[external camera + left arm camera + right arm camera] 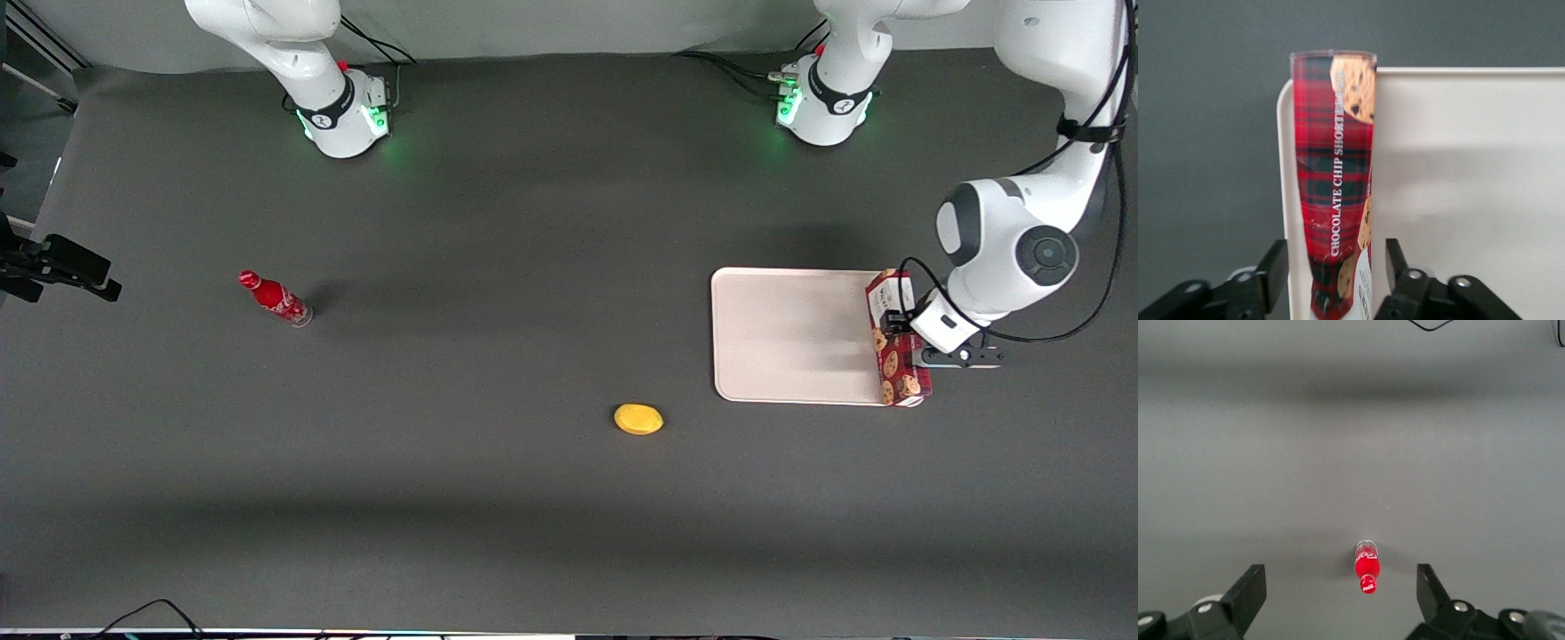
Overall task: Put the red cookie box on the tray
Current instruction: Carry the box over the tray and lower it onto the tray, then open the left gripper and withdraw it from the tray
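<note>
Between the pincer's [1331,277] spread fingers: red cookie box [1335,180], apparently unclamped.
It sits on edge along the tray's [791,333] rim; withdrawing carelessly could tip it off.

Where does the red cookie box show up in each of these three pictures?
Front view: the red cookie box lies along the tray's edge at the working arm's end, with the gripper at it.
Left wrist view: the box stands between the open fingers, over the tray's rim.
Right wrist view: not in it.
Shared landmark: the tray.
</note>
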You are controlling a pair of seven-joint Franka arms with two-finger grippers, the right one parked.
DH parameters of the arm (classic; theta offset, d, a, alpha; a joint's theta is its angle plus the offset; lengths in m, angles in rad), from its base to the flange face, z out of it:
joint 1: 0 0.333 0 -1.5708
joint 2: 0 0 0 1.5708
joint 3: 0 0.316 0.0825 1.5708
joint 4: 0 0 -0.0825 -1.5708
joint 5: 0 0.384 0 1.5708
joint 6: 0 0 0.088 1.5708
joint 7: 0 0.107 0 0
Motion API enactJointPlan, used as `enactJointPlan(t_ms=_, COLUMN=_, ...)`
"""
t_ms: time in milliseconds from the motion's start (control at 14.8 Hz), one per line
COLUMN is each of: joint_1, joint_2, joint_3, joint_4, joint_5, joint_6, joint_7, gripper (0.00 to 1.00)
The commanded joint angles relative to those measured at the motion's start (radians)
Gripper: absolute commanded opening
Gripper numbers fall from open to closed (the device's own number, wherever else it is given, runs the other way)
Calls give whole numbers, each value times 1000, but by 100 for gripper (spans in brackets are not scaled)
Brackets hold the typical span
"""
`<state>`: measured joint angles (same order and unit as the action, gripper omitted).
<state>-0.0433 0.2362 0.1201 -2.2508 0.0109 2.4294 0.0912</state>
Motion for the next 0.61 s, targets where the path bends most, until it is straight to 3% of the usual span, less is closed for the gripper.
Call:
enactJointPlan(t_ms=0, joint_1=-1, joint_2=-118, joint_3=0, joint_4=228, joint_5=7, joint_6=-411, joint_7=-1, gripper=100)
enactJointPlan(t_ms=337, joint_1=-4, joint_2=-130, joint_3=-4, joint_4=721, joint_5=9, joint_6=-925, joint_7=-1, gripper=100)
enactJointPlan(t_ms=539, joint_1=-4, joint_2=-132, joint_3=-17, joint_4=848, joint_5=9, joint_6=-1030, joint_7=-7, gripper=100)
